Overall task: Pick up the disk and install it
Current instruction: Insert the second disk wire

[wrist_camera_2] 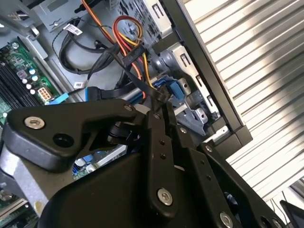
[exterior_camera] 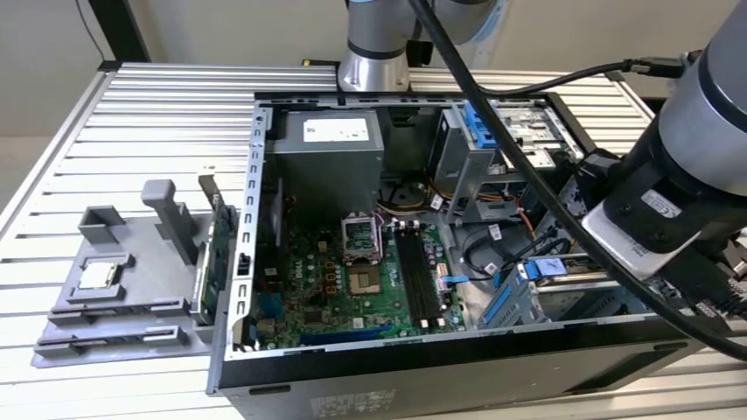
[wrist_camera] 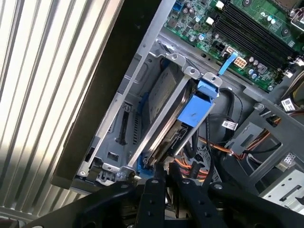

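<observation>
- I see the table [exterior_camera: 140,114], with its ribbed metal top, carrying an open computer case [exterior_camera: 350,385] that lies on its side.
- My arm [exterior_camera: 688,175] reaches into the case at the exterior view's right, over the drive cage [wrist_camera: 118,128].
- A grey holder [exterior_camera: 117,289] stands on the table at the exterior view's left, right beside the case.
- The disk [wrist_camera: 164,102] sits inside the drive cage in the first wrist view, with its blue rail [wrist_camera: 197,109] at the outer end.
- The claw [wrist_camera: 164,173] is just beside the end of the disk; its black fingers [wrist_camera_2: 159,156] look pressed together, and I see nothing pinched between them.
- Orange and yellow cables [wrist_camera_2: 130,35] run close by the claw in the second wrist view.
</observation>
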You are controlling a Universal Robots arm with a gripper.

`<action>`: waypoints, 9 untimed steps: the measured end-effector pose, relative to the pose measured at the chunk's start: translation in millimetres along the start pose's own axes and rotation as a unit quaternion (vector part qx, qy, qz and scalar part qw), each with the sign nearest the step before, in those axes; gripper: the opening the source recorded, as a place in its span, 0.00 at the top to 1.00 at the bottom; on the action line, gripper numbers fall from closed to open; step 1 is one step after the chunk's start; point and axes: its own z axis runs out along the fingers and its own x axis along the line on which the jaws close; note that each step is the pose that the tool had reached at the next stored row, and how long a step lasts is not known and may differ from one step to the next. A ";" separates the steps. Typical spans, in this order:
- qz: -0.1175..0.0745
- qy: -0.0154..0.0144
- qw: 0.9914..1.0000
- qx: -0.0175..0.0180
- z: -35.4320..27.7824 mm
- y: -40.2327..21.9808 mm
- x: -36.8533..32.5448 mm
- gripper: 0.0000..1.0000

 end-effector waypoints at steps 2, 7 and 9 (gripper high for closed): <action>0.006 0.002 1.000 0.000 -0.7 1.5 -0.9 1.00; 0.016 0.007 1.000 0.001 -2.4 6.2 -3.7 1.00; 0.020 0.008 1.000 0.001 -3.0 7.7 -4.6 1.00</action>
